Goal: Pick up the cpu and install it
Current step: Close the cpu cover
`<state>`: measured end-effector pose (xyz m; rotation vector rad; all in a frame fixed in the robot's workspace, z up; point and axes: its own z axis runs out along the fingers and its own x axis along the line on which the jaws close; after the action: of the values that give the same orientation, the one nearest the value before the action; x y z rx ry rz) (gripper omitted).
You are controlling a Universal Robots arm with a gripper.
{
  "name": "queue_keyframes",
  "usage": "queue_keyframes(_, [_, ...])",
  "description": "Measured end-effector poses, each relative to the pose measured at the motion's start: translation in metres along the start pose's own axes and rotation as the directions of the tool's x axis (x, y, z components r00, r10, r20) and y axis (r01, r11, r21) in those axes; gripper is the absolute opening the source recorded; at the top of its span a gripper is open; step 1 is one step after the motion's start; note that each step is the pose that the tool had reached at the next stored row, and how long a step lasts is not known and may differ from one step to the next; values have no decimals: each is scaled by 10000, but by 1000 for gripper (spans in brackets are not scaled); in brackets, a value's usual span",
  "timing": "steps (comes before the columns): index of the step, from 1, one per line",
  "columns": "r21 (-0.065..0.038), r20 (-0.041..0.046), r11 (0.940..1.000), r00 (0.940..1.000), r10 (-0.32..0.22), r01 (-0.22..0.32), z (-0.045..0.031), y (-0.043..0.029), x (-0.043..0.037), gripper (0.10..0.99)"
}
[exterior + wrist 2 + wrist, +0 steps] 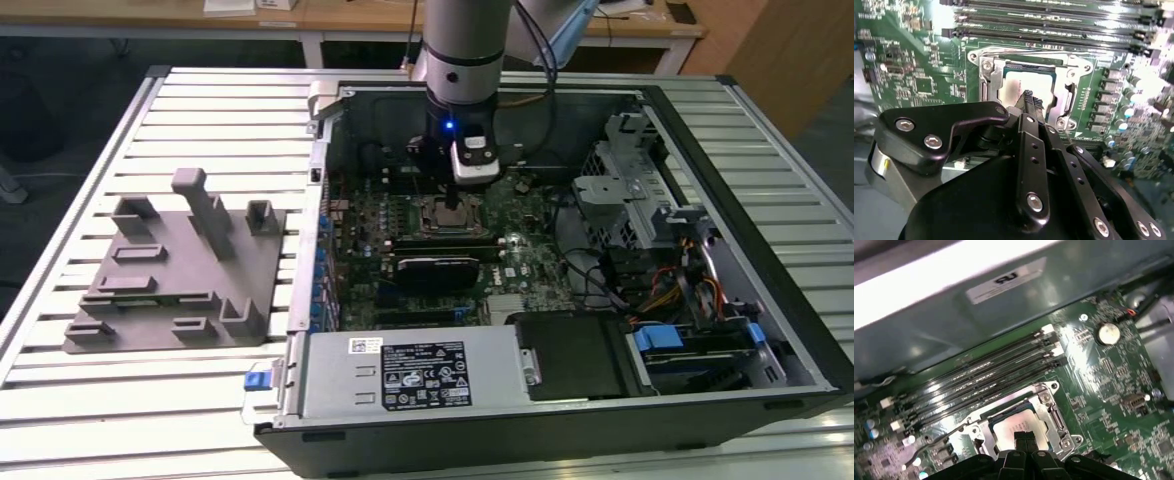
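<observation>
Gripper: you see the gripper (454, 203) hanging straight down inside the computer case (747, 135), directly above the socket (441, 224); both wrist views show its two black fingertips (1020, 439) pressed flat together with nothing between them.
Cpu: the cpu (1013, 89) (1015, 423) lies flat inside the socket, pale silver top facing up; the socket's metal frame surrounds it on all sides.
Contact: the closed fingertips stand over the middle of the cpu; you cannot tell whether they touch its top or stop just above it.
Socket: a square metal frame with screws at its corners; it sits on the green motherboard (1104, 390).
Memory slots: four long dark slots (989, 371) run side by side just beside the socket, between it and the case wall.
Dark grey blocks: a row of small dark grey blocks lies just beside the socket, near one end of the memory slots.
Coin battery: a round silver cell (1109, 332) sits on the board, well apart from the socket.
Grey block: a large grey plastic block (174, 265) with upright tabs rests on the slatted table (134, 420), outside the case and well apart from the socket.
</observation>
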<state>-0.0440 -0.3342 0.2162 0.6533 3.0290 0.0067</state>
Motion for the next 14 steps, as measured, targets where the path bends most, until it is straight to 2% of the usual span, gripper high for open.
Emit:
queue_keyframes(4, [-18,-3,9973,9973,-734,734,3,0,0,106])
queue_keyframes(7, [-31,-6,9919,9919,-1272,1272,5,0,0,106])
queue_keyframes(11, [-50,-7,9799,9799,-1996,1996,7,0,0,106])
queue_keyframes(14, [-64,-7,9676,9676,-2523,2523,9,0,0,106])
